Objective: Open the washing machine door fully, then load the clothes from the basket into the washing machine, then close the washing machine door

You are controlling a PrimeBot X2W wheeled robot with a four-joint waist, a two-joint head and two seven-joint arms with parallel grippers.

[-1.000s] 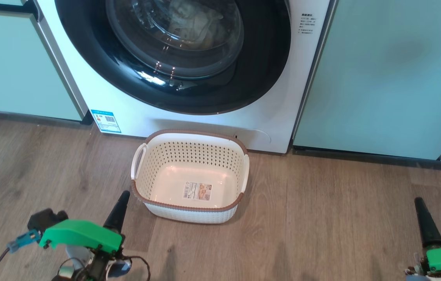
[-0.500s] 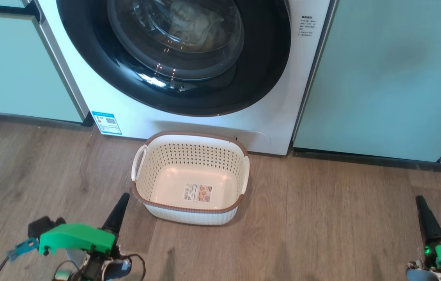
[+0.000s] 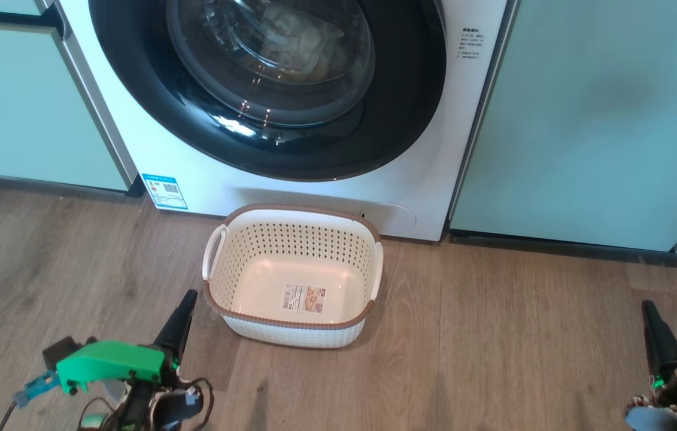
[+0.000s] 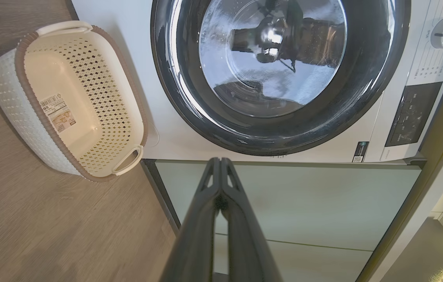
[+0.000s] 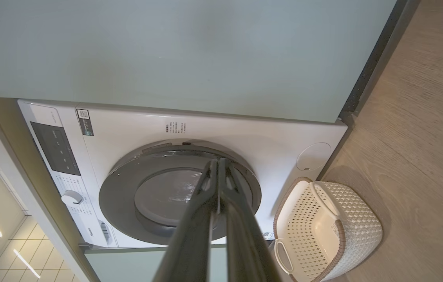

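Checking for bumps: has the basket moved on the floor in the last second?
No. The basket sits the same against the blue-edged sticker and round cap on the washing machine; everything in the head view slid down together, so the camera moved.

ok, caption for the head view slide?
Empty basket before the closed washing machine door, clothes visible inside; left gripper and right gripper shut.

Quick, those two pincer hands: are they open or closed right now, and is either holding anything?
Left gripper: closed, holding nothing.
Right gripper: closed, holding nothing.
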